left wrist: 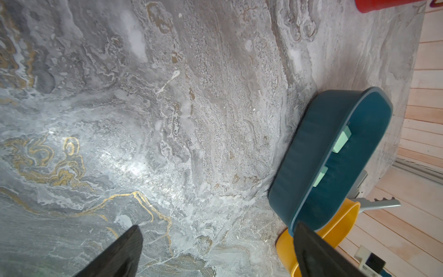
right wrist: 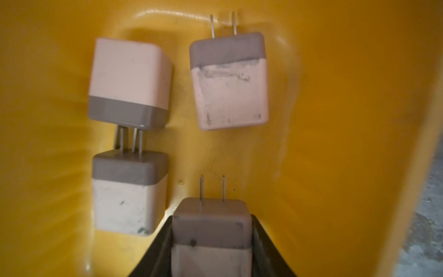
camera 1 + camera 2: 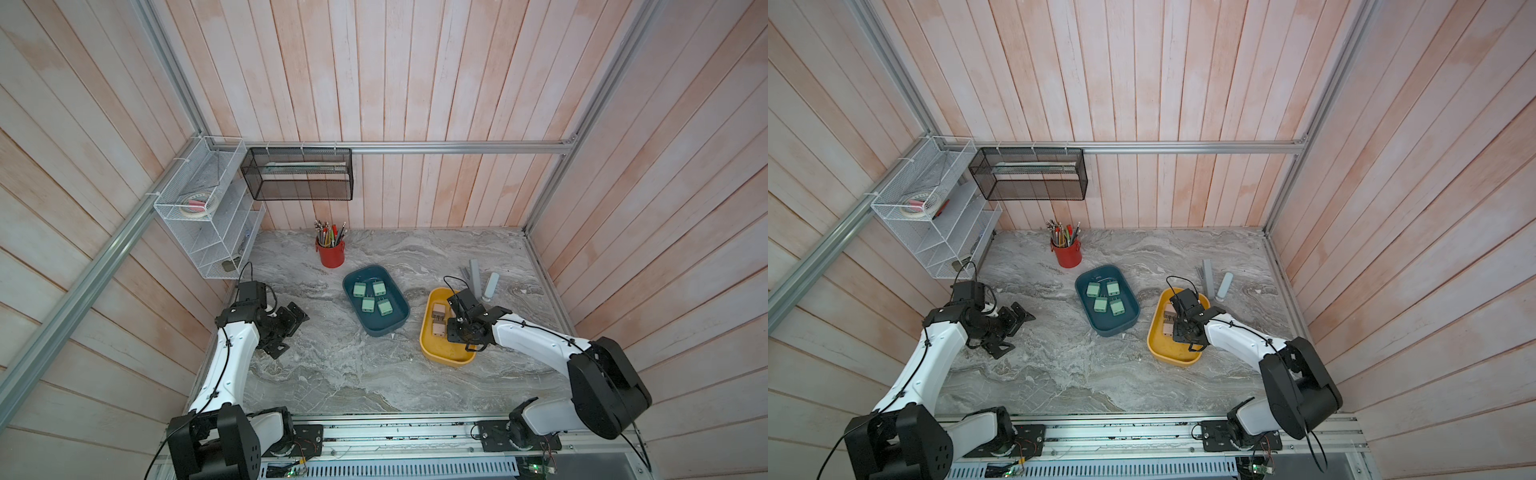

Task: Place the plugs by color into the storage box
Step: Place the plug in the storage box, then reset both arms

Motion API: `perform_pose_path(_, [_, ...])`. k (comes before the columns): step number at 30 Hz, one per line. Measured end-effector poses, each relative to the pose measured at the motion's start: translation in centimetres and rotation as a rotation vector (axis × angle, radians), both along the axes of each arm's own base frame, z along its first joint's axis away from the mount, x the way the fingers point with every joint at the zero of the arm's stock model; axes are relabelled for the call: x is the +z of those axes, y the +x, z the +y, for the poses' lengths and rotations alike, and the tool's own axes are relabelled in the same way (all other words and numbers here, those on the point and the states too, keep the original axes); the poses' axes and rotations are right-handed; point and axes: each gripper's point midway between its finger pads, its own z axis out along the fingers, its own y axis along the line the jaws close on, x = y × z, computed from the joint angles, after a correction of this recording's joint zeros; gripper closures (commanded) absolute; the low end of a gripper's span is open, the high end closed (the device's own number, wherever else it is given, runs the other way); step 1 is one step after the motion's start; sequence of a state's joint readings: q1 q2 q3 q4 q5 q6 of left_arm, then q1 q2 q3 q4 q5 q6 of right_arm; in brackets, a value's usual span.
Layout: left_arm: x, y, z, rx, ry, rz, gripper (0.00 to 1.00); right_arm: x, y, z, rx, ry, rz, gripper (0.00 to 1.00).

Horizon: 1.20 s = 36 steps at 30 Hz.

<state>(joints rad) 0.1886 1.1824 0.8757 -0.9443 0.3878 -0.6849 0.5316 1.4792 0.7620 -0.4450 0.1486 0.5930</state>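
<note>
The right gripper [image 2: 211,219] pinches a pink plug [image 2: 212,239], prongs pointing away from the wrist, inside the yellow box [image 2: 335,120], near-right of three other pink plugs [image 2: 130,84]. I judge only the release is left. The left gripper [image 1: 217,226] stands spread at the far left; the green plugs [image 3: 371,296] lie in the teal box [image 3: 374,329].

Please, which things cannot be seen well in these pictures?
1. Gripped pink plug: in both top views, the right gripper hides it.
2. Green plugs: in the left wrist view, the blue box wall covers most.
3. White rack, lower items: in both top views, too small.
</note>
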Motion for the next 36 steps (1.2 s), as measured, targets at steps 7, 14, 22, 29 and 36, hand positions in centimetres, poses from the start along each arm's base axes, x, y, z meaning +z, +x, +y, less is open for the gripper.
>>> perform_pose_path(7, [-0.2, 0.0, 0.0, -0.008, 0.005, 0.004, 0.0, -0.5, 2.6, 0.8, -0.001, -0.002, -0.013, 0.63])
perform_pose_path(14, [-0.2, 0.0, 0.0, -0.009, 0.006, 0.003, 0.0, 0.4, 2.3, 0.7, 0.003, -0.005, -0.005, 0.38])
perform_pose_path(22, [0.9, 1.0, 0.1, -0.023, 0.01, -0.051, 0.0, 8.5, 4.2, 1.0, -0.015, 0.057, -0.179, 0.26])
perform_pose_path(29, [4.5, 3.3, 0.8, -0.061, 0.076, -0.201, 0.0, 13.9, 2.9, -2.7, -0.106, 0.132, -0.357, 0.13])
perform_pose_path(36, [8.0, 3.7, 3.4, -0.044, 0.316, -0.397, 0.0, 10.5, -0.1, -10.1, -0.293, 0.153, -0.455, 0.02])
